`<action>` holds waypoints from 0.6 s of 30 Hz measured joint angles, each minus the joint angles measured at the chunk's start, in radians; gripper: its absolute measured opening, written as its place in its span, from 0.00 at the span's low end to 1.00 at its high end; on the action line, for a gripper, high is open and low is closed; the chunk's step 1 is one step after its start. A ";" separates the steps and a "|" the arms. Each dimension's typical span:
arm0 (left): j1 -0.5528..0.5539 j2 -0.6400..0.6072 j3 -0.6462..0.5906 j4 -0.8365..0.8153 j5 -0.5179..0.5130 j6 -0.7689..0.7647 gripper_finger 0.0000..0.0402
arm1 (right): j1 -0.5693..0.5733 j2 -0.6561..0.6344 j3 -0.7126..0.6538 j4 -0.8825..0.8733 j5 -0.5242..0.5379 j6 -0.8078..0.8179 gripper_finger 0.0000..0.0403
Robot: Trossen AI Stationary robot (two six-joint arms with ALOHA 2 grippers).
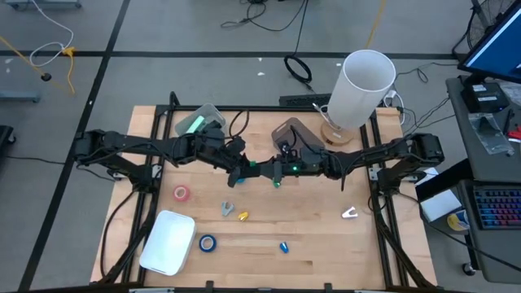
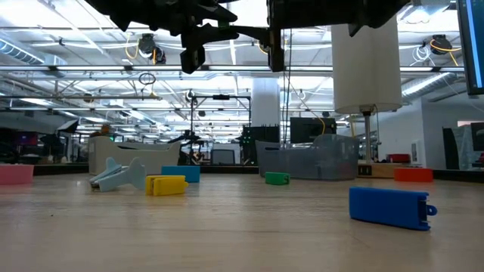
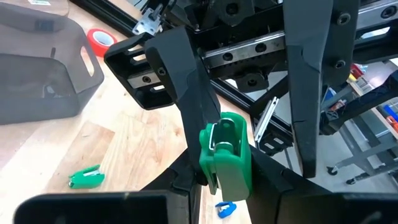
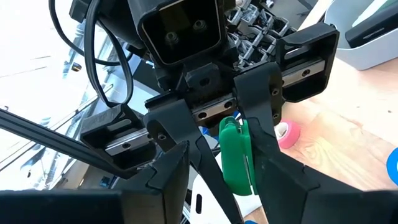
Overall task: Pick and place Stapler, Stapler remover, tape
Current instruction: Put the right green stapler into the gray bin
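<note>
Over the middle of the counter (image 1: 326, 244) both arms meet in mid-air, and the left tool (image 1: 244, 172) is clamped on, and the right tool (image 1: 271, 169) is open around, the same green stapler (image 3: 225, 162), which hangs between them off the wood. Down on the counter there's a pink tape roll (image 1: 181, 193) at the left, a blue tape roll (image 1: 207, 242) nearer, beside a white bin (image 1: 168, 242), and a white staple remover (image 1: 349, 213) off to the right.
</note>
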 joint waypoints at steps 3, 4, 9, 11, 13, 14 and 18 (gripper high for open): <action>-0.002 0.000 0.000 0.000 0.003 -0.005 0.22 | 0.000 0.000 0.000 -0.009 0.000 -0.008 0.39; -0.003 0.000 0.000 -0.001 0.004 -0.005 0.22 | 0.000 -0.001 0.000 -0.008 0.000 -0.009 0.39; -0.005 0.000 0.000 -0.030 0.008 -0.003 0.22 | -0.001 -0.001 0.000 0.010 -0.025 0.001 0.38; -0.006 0.000 0.000 -0.049 0.010 0.000 0.22 | -0.006 -0.009 0.000 -0.005 -0.054 0.003 0.38; -0.009 0.000 0.003 -0.059 0.012 0.005 0.22 | -0.013 -0.013 0.000 -0.016 -0.084 0.013 0.38; -0.011 -0.001 0.003 -0.062 0.013 0.006 0.22 | -0.016 -0.013 0.000 -0.016 -0.103 0.018 0.37; -0.024 -0.001 0.003 -0.066 0.037 0.008 0.20 | -0.032 -0.013 0.000 -0.016 -0.187 0.024 0.35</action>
